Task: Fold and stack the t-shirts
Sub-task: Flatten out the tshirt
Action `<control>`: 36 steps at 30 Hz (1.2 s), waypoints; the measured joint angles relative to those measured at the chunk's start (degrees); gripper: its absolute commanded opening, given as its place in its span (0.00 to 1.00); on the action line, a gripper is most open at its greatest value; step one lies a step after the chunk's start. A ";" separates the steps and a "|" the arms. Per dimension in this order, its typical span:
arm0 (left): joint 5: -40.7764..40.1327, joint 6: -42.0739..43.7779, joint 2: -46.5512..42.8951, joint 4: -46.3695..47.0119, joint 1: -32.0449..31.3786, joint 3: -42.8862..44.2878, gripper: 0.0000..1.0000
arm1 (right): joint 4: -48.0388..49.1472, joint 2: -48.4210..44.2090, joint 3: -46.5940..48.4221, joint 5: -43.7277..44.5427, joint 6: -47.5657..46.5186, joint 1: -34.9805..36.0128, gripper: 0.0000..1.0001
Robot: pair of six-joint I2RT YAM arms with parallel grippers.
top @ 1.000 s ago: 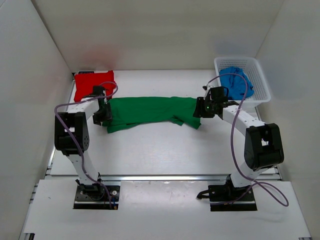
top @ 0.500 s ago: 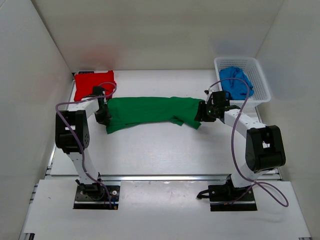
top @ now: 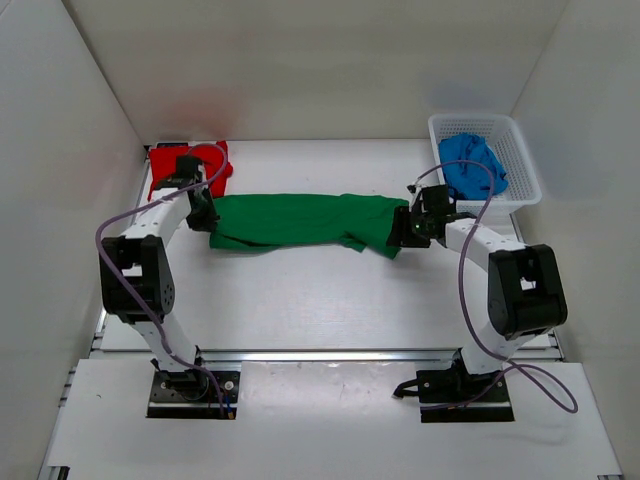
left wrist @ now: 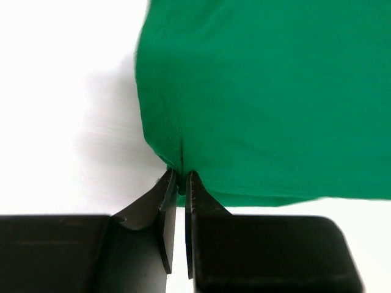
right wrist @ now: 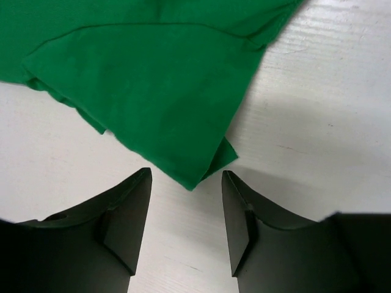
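A green t-shirt [top: 300, 221] lies stretched across the middle of the table as a long folded band. My left gripper [top: 203, 218] is shut on its left edge; the left wrist view shows the green cloth [left wrist: 263, 91] pinched between my fingertips. My right gripper [top: 405, 232] is open at the shirt's right end; in the right wrist view a corner of the green shirt [right wrist: 153, 79] lies just ahead of my spread fingers, untouched. A folded red t-shirt [top: 185, 168] lies at the back left. A blue t-shirt [top: 472, 166] sits crumpled in the basket.
A white plastic basket [top: 520, 160] stands at the back right against the wall. White walls enclose the table on the left, back and right. The arm bases are bolted at the near edge.
My left gripper has closed on the shirt's left edge and lifted it a little. My right gripper has shifted slightly toward the shirt's right corner and stays open.
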 measured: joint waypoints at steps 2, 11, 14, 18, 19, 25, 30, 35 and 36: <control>0.44 -0.20 -1.49 -0.22 -0.85 1.44 0.00 | 0.35 1.70 0.00 0.15 0.42 0.04 0.45; 2.10 -0.72 -4.61 -1.38 -2.36 4.28 0.14 | 1.46 3.76 -0.35 -2.91 2.73 0.00 0.00; 2.51 -1.16 -4.63 -1.44 -2.14 4.22 0.13 | 2.25 1.27 -1.51 -3.72 3.19 -0.28 0.03; 2.58 -1.53 -4.63 -1.44 -1.86 3.78 0.00 | 3.26 -0.63 -1.66 -5.18 3.43 -1.11 0.00; 2.58 -1.51 -4.63 -1.44 -1.81 3.61 0.00 | 3.32 -0.68 -1.66 -5.35 3.43 -1.14 0.00; 2.62 -1.42 -4.63 -0.83 -1.49 1.77 0.17 | 3.19 -0.68 -1.66 -5.92 3.48 -0.96 0.00; 2.69 -1.16 -4.50 0.11 -1.05 -1.09 0.28 | 3.28 -0.68 -1.66 -6.19 3.96 -0.92 0.00; 2.60 -1.07 -3.30 1.49 -1.03 -2.23 0.29 | 3.26 -0.68 -1.66 -6.60 4.00 -0.92 0.00; 2.60 -1.07 -2.97 2.12 -1.03 -2.69 0.32 | 3.26 -0.68 -1.66 -6.71 4.02 -0.92 0.00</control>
